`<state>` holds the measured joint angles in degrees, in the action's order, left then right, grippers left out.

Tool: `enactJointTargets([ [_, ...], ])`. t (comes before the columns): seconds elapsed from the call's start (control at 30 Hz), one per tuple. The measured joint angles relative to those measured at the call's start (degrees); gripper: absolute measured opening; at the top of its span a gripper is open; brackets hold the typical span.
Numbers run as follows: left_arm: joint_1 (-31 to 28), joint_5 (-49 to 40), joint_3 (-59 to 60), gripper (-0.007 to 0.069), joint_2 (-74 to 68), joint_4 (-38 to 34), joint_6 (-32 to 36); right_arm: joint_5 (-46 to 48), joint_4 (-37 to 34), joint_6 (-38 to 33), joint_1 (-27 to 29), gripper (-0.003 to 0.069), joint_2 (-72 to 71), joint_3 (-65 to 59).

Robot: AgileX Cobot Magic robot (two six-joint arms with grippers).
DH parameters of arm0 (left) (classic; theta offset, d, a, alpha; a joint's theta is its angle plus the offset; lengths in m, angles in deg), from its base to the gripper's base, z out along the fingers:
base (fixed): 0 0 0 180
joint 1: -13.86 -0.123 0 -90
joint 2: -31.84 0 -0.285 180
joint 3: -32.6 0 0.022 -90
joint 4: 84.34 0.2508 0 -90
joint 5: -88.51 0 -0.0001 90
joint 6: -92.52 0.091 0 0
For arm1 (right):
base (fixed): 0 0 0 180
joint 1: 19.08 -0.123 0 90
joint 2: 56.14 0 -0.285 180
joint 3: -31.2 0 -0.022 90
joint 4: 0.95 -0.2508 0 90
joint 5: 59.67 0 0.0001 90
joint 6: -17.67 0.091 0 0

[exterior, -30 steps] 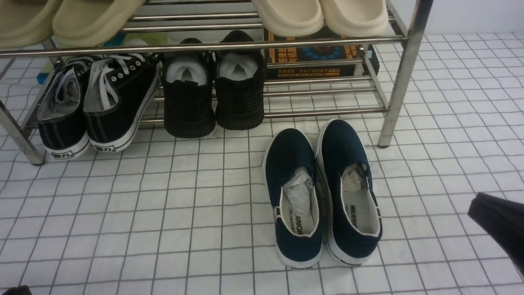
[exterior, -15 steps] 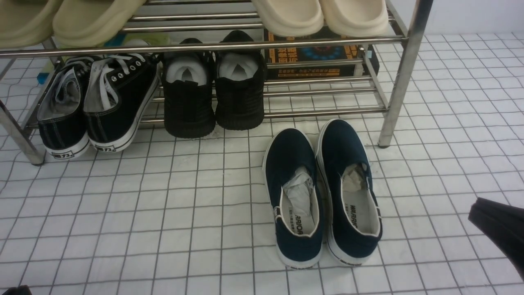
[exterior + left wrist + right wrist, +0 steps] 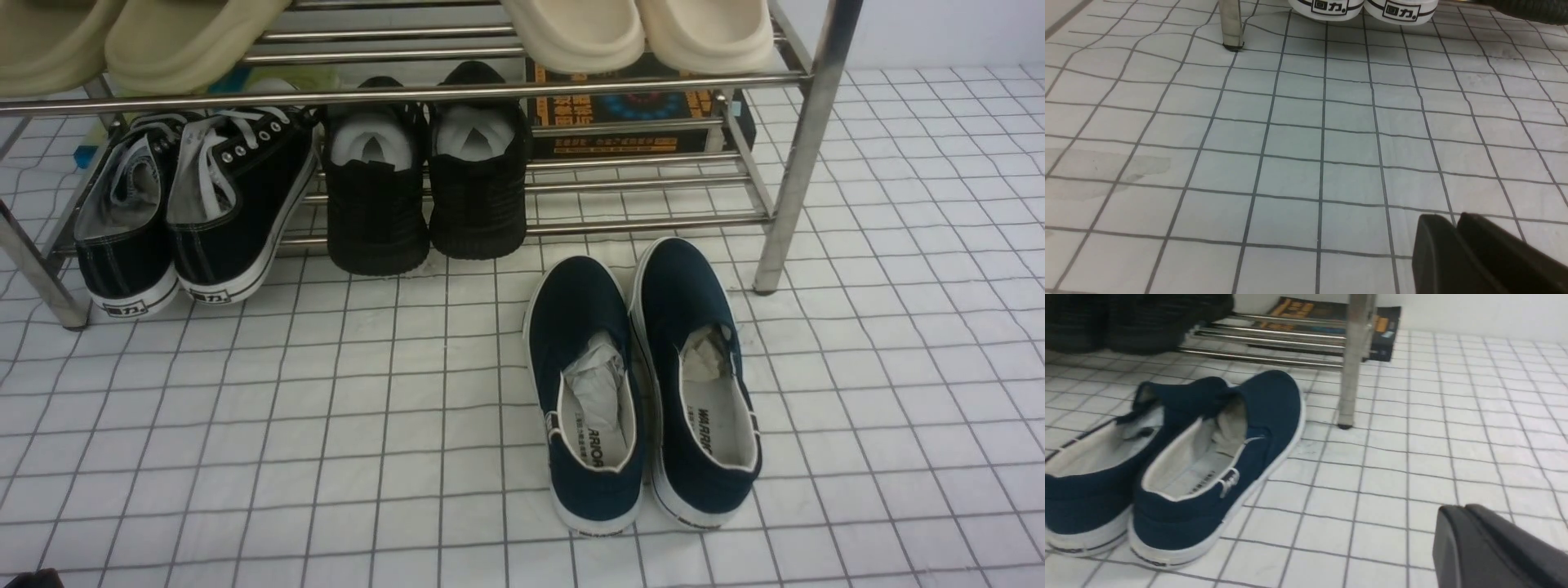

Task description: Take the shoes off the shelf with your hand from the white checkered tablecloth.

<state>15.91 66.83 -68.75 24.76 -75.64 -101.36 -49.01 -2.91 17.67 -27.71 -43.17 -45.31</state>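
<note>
1. Step in hand, as I judge it: the shoes [image 3: 642,384] already stand side by side on the white checkered tablecloth [image 3: 245,425], off the shelf [image 3: 804,147], at about 5 o'clock in the front view, just in front of its right leg. The task looks done.
2. Next move: likely only parking both arms clear of the pair.
3. Left gripper [image 3: 1457,228]: low over bare cloth, at 5 o'clock in its wrist view, fingers slightly apart, holding nothing.
4. Right gripper [image 3: 1470,522]: beside the shoes, apart from them, fingers together, empty.
</note>
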Motion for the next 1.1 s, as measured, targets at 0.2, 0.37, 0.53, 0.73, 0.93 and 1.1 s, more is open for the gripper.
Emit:
enactJointTargets([
  [0.2,0.0,0.0,0.0,0.0092,0.0,0.0,0.0,6.0,-1.2,-0.6,6.5,0.0012,-4.0,-2.1],
  [0.37,0.0,0.0,0.0,0.0092,0.0,0.0,0.0,10.0,-1.4,-0.6,8.2,0.0017,-5.8,-1.9],
  [0.53,0.0,0.0,0.0,0.0092,0.0,0.0,0.0,11.3,-1.6,-0.5,9.2,0.0022,-5.8,-1.6],
  [0.73,0.0,0.0,0.0,0.0092,0.0,0.0,0.0,11.5,-1.6,-0.5,12.1,0.0031,-5.8,-1.6],
  [0.93,0.0,0.0,0.0,0.0092,0.0,0.0,0.0,11.5,-1.6,-0.5,12.5,0.0031,-5.8,-1.6],
  [1.1,0.0,0.0,0.0,0.0092,0.0,0.0,0.0,11.5,-1.6,-0.5,12.5,0.0031,-5.8,-1.6],
])
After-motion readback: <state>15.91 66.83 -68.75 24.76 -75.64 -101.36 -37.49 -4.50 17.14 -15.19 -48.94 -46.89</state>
